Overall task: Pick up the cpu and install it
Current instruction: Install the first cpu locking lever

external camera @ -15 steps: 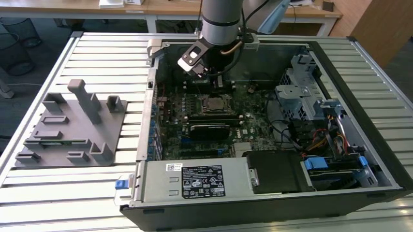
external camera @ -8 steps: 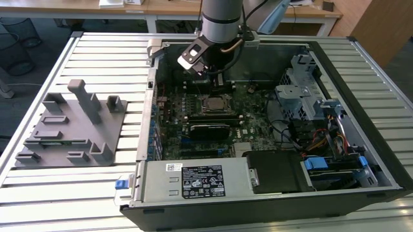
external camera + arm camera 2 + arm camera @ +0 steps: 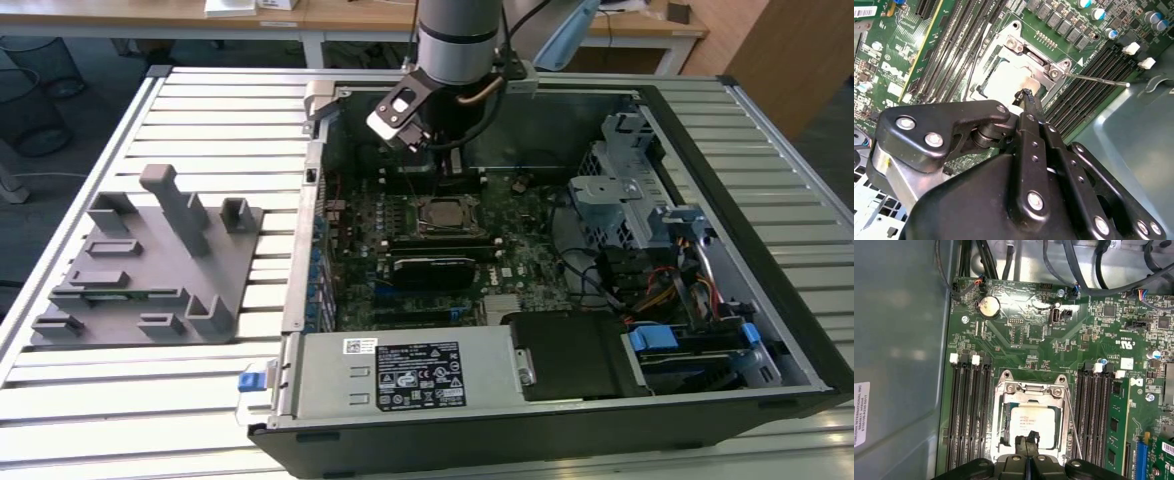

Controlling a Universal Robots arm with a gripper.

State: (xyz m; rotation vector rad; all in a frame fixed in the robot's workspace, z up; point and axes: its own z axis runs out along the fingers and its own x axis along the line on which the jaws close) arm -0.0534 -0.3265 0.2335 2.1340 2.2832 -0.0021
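The cpu point(image 3: 1035, 426) is a flat square chip with a silvery top. It lies inside the metal-framed socket point(image 3: 1031, 389) on the green motherboard, and it also shows in the exterior view point(image 3: 438, 213) and the second wrist view point(image 3: 1001, 82). My gripper point(image 3: 1027, 444) hangs just above the cpu's edge, its two black fingers pressed together with nothing between them. In the second wrist view the gripper point(image 3: 1027, 95) has its tip over the chip's corner. Whether the tip touches the chip I cannot tell. In the exterior view the arm point(image 3: 447, 60) reaches down into the open computer case.
A grey plastic fixture tray point(image 3: 147, 270) lies on the slatted table at the exterior view's left. Memory slots point(image 3: 969, 410) flank the socket, and a thin lever rod point(image 3: 1099, 80) juts out beside it. A power supply point(image 3: 414, 375), drive cage point(image 3: 627, 190) and cables crowd the case.
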